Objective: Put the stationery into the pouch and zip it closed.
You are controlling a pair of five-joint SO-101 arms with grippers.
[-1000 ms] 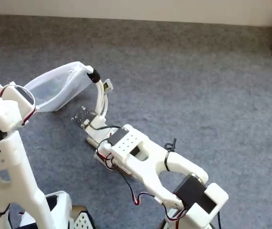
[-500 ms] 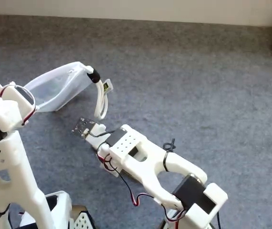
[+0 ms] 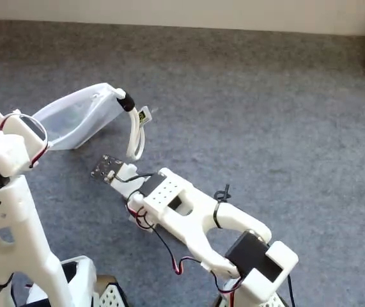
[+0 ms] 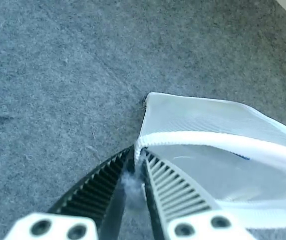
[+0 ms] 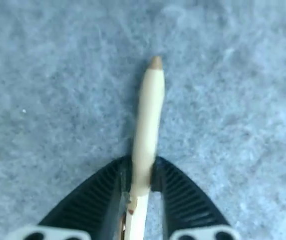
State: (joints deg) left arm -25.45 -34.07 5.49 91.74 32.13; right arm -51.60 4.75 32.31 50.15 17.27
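A translucent white pouch point(image 3: 80, 116) lies on the grey carpet at the left, its white strap point(image 3: 133, 133) with a black end curling toward the middle. My left gripper point(image 4: 133, 167) is shut on a corner of the pouch point(image 4: 218, 145), beside its white zip edge. My right gripper point(image 5: 141, 172) is closing on a cream pencil point(image 5: 150, 107), which sticks out ahead of the fingers just above the carpet. In the high view the right arm point(image 3: 188, 214) lies low across the middle, its wrist end point(image 3: 108, 169) just short of the strap.
Grey carpet point(image 3: 278, 115) stretches open to the right and back. A pale wall strip point(image 3: 182, 13) runs along the far edge. The left arm's white body point(image 3: 9, 211) stands tall at the near left, with the arm bases along the near edge.
The right arm has drawn back a little toward the near left, away from the pouch strap, now closing on the pencil. The left arm and pouch have not moved.
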